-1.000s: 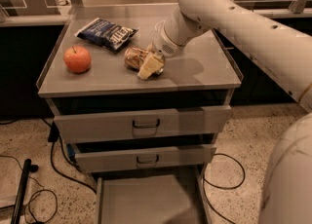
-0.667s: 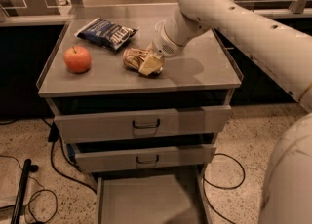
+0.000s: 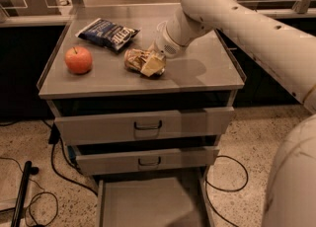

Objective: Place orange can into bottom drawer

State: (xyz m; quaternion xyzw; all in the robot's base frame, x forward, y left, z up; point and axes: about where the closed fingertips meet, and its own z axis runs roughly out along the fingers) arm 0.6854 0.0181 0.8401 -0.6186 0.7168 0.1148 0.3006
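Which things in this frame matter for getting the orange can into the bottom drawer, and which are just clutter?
Job in hand:
- shiny orange-gold can on the grey cabinet top
- open grey metal bottom drawer
- gripper, at the can

Lying about:
- round orange-red apple
- dark blue snack bag
- two upper grey drawers

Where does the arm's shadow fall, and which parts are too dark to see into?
Camera view: the arm's shadow falls on the cabinet top beside the gripper, which sits at the orange can; the gap under the top is black; the bottom drawer is dim but visible.
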